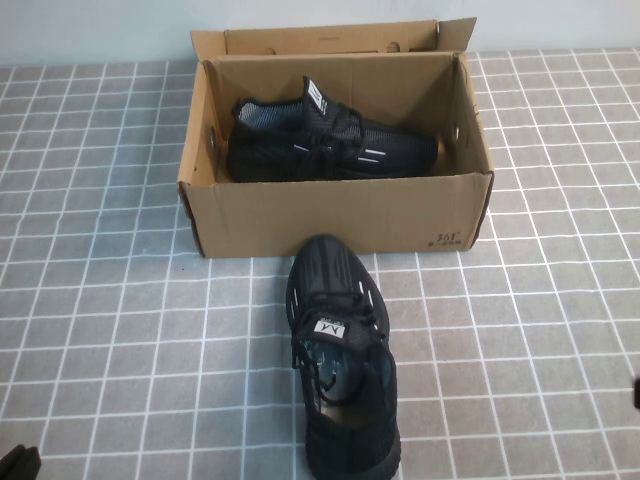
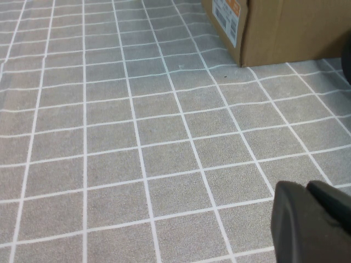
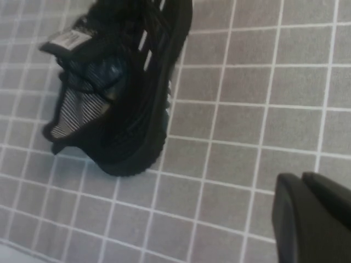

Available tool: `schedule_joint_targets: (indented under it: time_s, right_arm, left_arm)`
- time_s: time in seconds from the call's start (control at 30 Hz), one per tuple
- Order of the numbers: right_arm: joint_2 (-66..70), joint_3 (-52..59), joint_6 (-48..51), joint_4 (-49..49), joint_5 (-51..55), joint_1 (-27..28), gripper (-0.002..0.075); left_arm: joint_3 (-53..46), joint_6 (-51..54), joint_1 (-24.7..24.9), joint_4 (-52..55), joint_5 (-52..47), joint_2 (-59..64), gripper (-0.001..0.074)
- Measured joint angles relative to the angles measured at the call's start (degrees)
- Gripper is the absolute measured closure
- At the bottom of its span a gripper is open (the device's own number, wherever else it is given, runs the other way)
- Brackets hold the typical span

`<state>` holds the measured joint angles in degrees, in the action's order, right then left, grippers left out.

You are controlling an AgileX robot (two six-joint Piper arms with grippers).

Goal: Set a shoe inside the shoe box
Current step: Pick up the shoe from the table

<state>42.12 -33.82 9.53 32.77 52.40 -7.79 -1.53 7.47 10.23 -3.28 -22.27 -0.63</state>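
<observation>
An open brown cardboard shoe box (image 1: 330,215) stands at the back middle of the table. A black shoe (image 1: 330,145) sits upright inside it. A second black shoe (image 1: 340,350) stands upright on the tiled cloth just in front of the box, toe toward the box; it also shows in the right wrist view (image 3: 118,87). My left gripper (image 2: 310,189) is shut and empty at the near left corner (image 1: 18,462), over bare cloth. My right gripper (image 3: 301,181) is shut and empty at the right edge (image 1: 636,392), apart from the shoe.
A corner of the shoe box (image 2: 274,27) with an orange label shows in the left wrist view. The grey tiled cloth (image 1: 120,330) covers the table to both sides of the near shoe.
</observation>
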Motion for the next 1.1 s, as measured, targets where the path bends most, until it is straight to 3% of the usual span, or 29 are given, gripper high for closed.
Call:
schedule_joint_targets:
  time_s: [0.17, 0.27, 0.57, 0.7, 0.8, 0.9, 1.1]
  right_arm:
    - [14.75, -8.62, 6.85, -0.30, 1.42, -0.13, 0.0742]
    - [20.51, -13.39, 8.13, -1.32, 1.42, -3.21, 0.0742]
    - [32.16, -27.46, 9.41, -7.58, 1.53, -24.46, 0.0742]
    - [37.46, -33.18, 17.49, -9.94, 1.55, -33.83, 0.0742]
    - [41.21, -36.99, 22.64, -11.20, 1.55, -37.45, 0.0732]
    - [44.72, -40.66, 24.37, -15.27, 1.55, -39.26, 0.0660]
    - [51.38, -44.93, 24.89, -22.87, 1.44, -40.37, 0.0359]
  left_arm:
    - [0.00, 0.00, 0.00, 0.00, 0.00, 0.00, 0.0736]
    - [0.00, 0.00, 0.00, 0.00, 0.00, 0.00, 0.0736]
    - [0.00, 0.00, 0.00, 0.00, 0.00, 0.00, 0.0736]
    - [0.00, 0.00, 0.00, 0.00, 0.00, 0.00, 0.0736]
    - [0.00, 0.00, 0.00, 0.00, 0.00, 0.00, 0.0736]
    - [0.00, 0.00, 0.00, 0.00, 0.00, 0.00, 0.0736]
    - [0.00, 0.00, 0.00, 0.00, 0.00, 0.00, 0.0736]
